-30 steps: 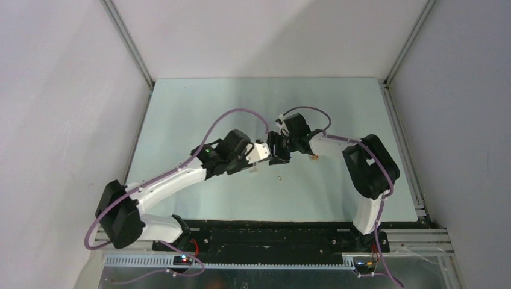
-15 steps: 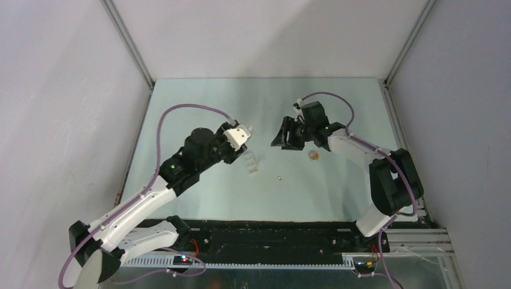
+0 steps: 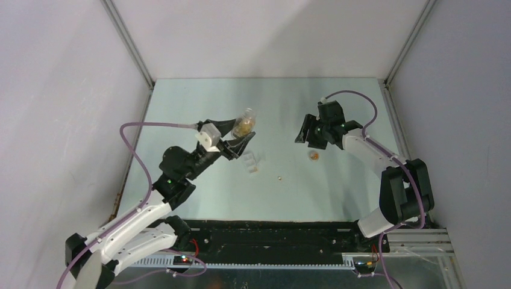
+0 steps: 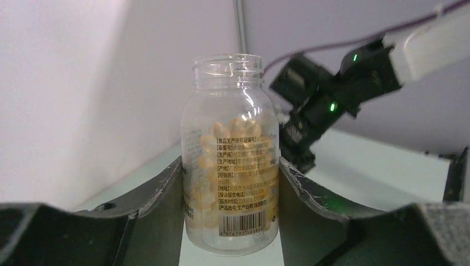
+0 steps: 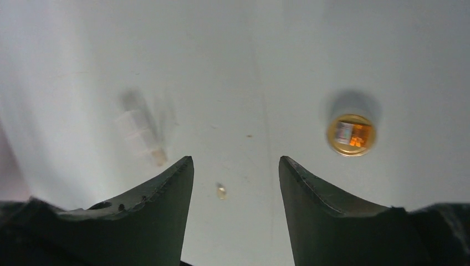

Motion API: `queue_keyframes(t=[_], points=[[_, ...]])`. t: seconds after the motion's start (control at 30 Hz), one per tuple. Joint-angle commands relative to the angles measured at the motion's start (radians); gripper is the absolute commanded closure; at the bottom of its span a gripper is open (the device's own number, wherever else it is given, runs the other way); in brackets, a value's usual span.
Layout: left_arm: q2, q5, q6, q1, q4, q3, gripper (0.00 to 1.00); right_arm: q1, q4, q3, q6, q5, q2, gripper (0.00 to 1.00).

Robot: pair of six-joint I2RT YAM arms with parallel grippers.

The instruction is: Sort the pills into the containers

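Observation:
My left gripper [image 3: 241, 133] is shut on a small clear bottle [image 3: 244, 122] of orange-tan pills, held upright above the table. In the left wrist view the bottle [image 4: 230, 160] has no cap and sits between both fingers [image 4: 158, 194] of the left gripper [image 4: 230, 166]. The white translucent containers [image 3: 252, 161] lie on the table just below it and show blurred in the right wrist view [image 5: 138, 130]. One loose pill [image 3: 279, 177] lies on the table, under my open, empty right gripper [image 5: 235, 163] as a pale pill [image 5: 221, 191]. The right gripper [image 3: 304, 139] hovers at the centre right.
A small round gold-rimmed cap [image 3: 314, 156] lies on the table beside the right gripper, seen as the cap [image 5: 351, 134] at the right of its wrist view. White walls and metal frame rails [image 3: 129, 42] enclose the pale green table [image 3: 199, 102].
The two grippers, close together a second ago, have drawn apart. The left arm swung back and left with the bottle raised; the right gripper moved right, above the cap.

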Motion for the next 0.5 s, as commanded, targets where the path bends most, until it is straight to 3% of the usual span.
queue_keyframes(t=[0.0,0.2,0.47], points=[[0.002,-0.01,-0.133,0.005,0.332,-0.011,1.0,-0.007,-0.105,-0.007,-0.034,0.172,-0.029,0.37],[0.011,-0.083,-0.167,0.005,0.437,-0.045,1.0,-0.015,-0.181,-0.007,-0.054,0.363,-0.023,0.28],[0.041,-0.047,-0.215,0.005,0.468,-0.059,1.0,-0.033,-0.179,-0.002,-0.124,0.355,0.068,0.22]])
